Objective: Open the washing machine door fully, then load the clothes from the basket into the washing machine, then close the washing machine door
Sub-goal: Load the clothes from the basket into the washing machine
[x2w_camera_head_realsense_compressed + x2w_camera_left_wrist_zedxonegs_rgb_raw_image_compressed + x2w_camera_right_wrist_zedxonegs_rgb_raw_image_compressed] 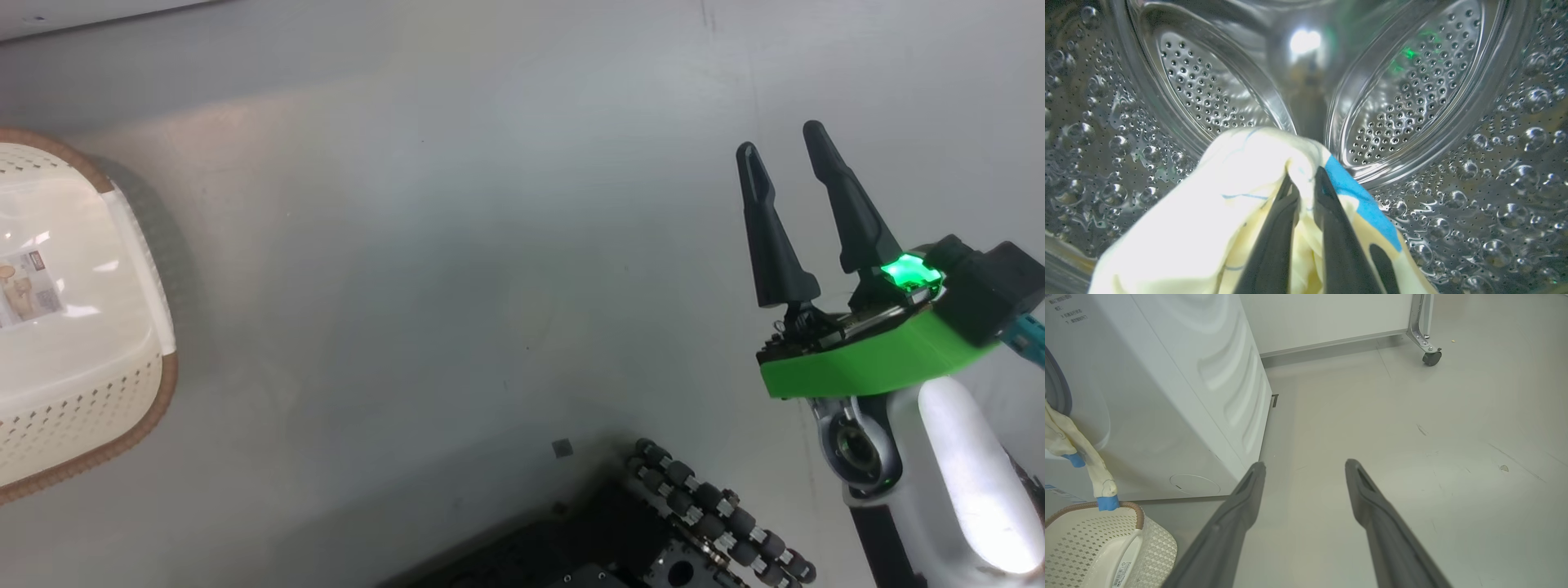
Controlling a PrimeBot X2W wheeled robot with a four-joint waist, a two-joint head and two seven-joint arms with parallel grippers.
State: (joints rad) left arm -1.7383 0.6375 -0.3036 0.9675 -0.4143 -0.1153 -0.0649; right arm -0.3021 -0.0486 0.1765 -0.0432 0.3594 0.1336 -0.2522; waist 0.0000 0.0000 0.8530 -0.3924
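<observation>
Inside the steel perforated drum [1208, 94] of the washing machine [1167, 396], my left gripper [1306, 175] is shut on the clothes [1224, 212], a pale cream-yellow garment with a bright blue patch. A tail of that garment [1081, 457] hangs out of the machine's mouth down to the basket [1094, 547]. The cream-white basket [73, 408] stands on the floor at the left of the head view with no clothes in it, its label showing. My right gripper [788, 151] hovers open over bare floor, well right of the basket, and its fingertips [1257, 469] hold nothing. The door is out of view.
A white cabinet on a caster wheel [1431, 357] stands behind the machine at the far right. The black wheeled base [702, 523] of my body sits at the bottom of the head view. Grey floor [457, 269] spreads between basket and right arm.
</observation>
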